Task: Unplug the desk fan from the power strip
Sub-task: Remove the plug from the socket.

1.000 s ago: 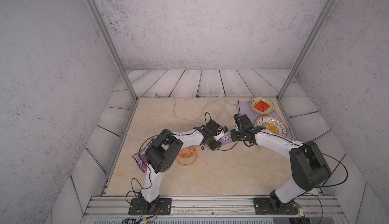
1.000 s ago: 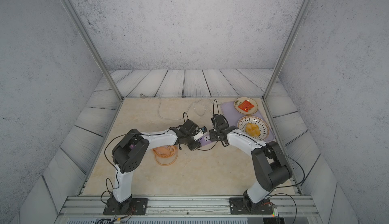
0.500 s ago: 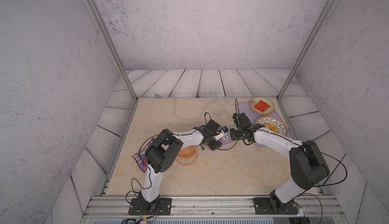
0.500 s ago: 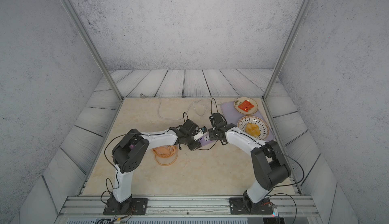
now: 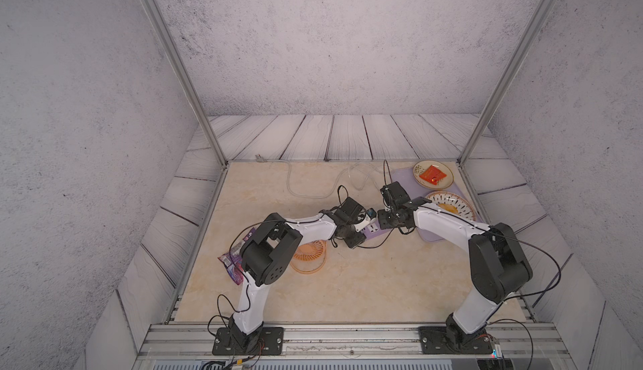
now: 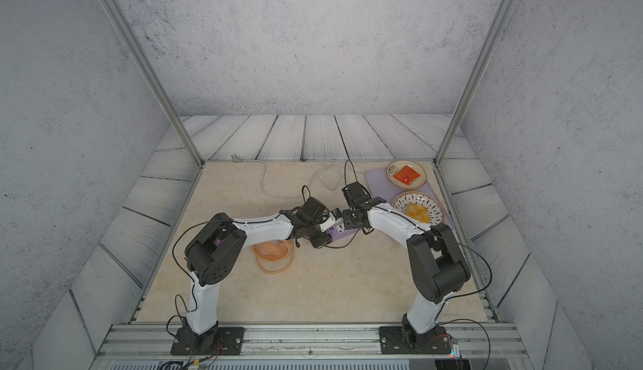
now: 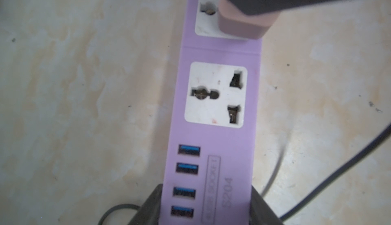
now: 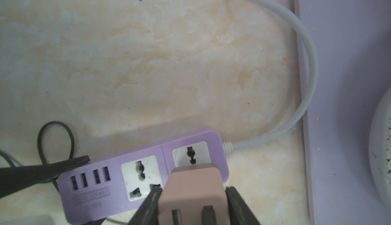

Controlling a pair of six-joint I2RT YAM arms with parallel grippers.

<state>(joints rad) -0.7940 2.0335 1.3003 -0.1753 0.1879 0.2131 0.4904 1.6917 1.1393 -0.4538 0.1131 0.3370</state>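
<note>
1 lavender-purple plastic power strip, with 2 white sockets and 4 blue USB ports. 1 pinkish-beige plug cube. 1 round orange-peach plastic desk fan. 2 round plates, 1 pale-purple flat tray, 1 red packet, 1 purple wrapper.
</note>
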